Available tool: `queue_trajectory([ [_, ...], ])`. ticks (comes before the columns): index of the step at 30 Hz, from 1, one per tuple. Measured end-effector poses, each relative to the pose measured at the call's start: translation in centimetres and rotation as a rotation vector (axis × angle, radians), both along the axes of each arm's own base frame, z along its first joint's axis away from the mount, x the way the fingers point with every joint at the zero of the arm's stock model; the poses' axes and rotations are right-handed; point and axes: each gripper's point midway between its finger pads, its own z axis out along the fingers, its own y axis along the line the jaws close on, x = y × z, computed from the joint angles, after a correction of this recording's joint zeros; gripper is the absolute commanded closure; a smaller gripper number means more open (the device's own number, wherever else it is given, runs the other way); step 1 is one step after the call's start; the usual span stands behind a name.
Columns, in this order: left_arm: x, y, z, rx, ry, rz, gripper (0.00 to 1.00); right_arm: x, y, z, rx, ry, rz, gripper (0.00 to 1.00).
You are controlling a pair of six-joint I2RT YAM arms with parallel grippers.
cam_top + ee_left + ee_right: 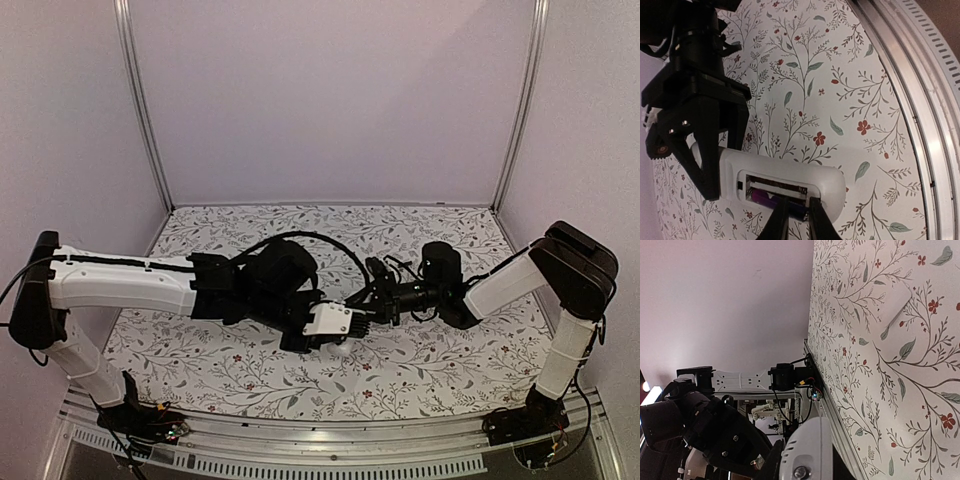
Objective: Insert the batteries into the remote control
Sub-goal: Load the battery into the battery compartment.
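The white remote control (790, 167) hangs above the floral cloth with its battery compartment open towards the left wrist camera. My right gripper (368, 312) is shut on one end of it, and its black fingers (700, 150) clamp the remote's left end in the left wrist view. In the right wrist view the remote's rounded end (810, 440) sits between the jaws of the right gripper (807, 467). A purple and dark blue battery (764, 196) lies partly in the compartment's lower slot. My left gripper (795, 202) is slightly open at its dark end, still closing. From above, the left gripper (312, 330) meets the remote (332, 320) at mid-table.
A small flat white rectangle (897, 302) lies on the cloth, apart from both arms. The metal rail (920, 100) marks the table's near edge. Pale walls close in the back and both sides.
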Motion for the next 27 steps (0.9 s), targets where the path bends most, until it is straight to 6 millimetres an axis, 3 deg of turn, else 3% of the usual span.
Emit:
queue_trajectory([
  [19,0.7,-0.8,0.0,-0.024,0.035,0.02,0.93,0.2,0.1,0.7,0.026,-0.026,-0.007,1.0],
  [27,1.2,-1.0,0.6,-0.07,0.066,0.023,0.95,0.4,0.2,2.1,0.075,-0.059,-0.01,1.0],
])
